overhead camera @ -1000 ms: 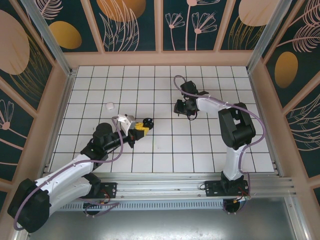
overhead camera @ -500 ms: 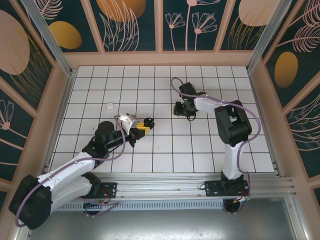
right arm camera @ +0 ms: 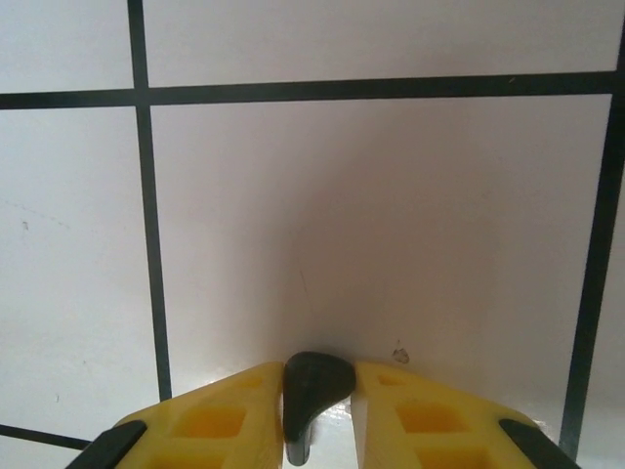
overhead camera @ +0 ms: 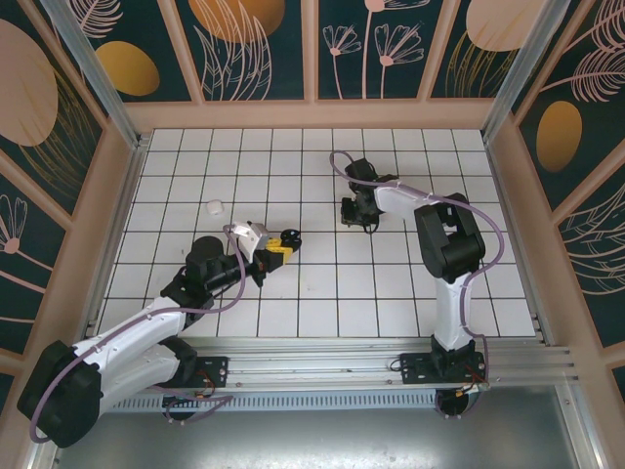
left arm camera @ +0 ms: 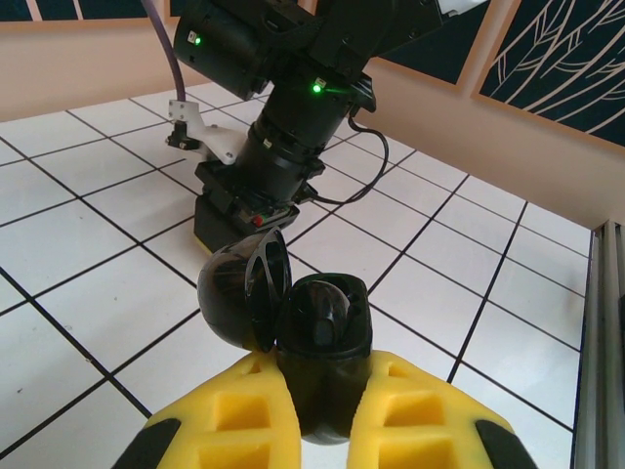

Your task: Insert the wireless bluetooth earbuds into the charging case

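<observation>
My left gripper (overhead camera: 281, 245) is shut on the black charging case (left arm camera: 323, 344), which stands upright between the yellow fingers (left arm camera: 239, 425). The case's round lid (left arm camera: 237, 299) hangs open to the left, and a dark cavity shows in the top. In the top view the case (overhead camera: 290, 237) sits just left of the table's middle. My right gripper (overhead camera: 354, 214) points down at the tiles further back and to the right. Its yellow fingers (right arm camera: 220, 418) are closing on both sides of a small black earbud (right arm camera: 315, 386) that lies on the white tile.
A small white object (overhead camera: 214, 206) lies on the tiles at the back left of the left gripper. In the left wrist view the right arm's wrist (left arm camera: 288, 127) stands close behind the open case. Wooden walls (overhead camera: 312, 114) ring the tiled floor.
The right gripper's jaws have closed in on the black earbud, and its wrist has shifted slightly left. The left gripper and the case have stayed put.
</observation>
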Available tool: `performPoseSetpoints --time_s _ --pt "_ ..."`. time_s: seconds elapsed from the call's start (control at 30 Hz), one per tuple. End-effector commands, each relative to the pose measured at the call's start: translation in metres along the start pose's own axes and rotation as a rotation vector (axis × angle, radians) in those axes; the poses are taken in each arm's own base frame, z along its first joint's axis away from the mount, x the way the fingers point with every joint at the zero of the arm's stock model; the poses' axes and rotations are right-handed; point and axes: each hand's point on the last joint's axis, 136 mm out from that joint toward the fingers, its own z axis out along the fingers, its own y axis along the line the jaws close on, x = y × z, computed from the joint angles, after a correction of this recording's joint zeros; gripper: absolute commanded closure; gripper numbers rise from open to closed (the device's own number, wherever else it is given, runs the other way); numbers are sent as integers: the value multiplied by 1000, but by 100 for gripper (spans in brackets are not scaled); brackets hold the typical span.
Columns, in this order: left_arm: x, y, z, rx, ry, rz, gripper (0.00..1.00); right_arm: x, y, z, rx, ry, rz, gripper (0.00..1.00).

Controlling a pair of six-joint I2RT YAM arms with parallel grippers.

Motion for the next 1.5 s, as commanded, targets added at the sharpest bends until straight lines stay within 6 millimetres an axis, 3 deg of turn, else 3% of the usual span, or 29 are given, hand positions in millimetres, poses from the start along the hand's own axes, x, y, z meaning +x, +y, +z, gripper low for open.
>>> performPoseSetpoints --time_s 0.0,0.17,0.37,0.57,0.67,0.83,1.07,1.27,1.47 --pt "-14 -2 1 7 -30 29 100 2 4 12 15 7 6 79" --pt "-13 -3 1 10 -29 29 100 -7 6 -6 14 -42 42 82" --pt "-15 -5 1 21 -35 34 100 -23 10 -43 5 -135 76 84" --pt "-19 -10 1 46 -46 41 100 -32 18 -91 -27 -239 108 85" --pt "-21 -12 3 64 -53 43 100 -33 28 -125 -57 -307 114 85" --pt "-29 -18 14 123 -60 48 100 -16 55 -185 -125 -424 104 86" --pt "-41 -24 41 125 -50 79 100 20 79 -244 -232 -526 136 87" --pt "-60 -28 56 63 -127 82 100 49 83 -268 -257 -561 162 88" --pt "-74 -22 59 -29 -199 80 100 63 85 -274 -269 -578 179 88"
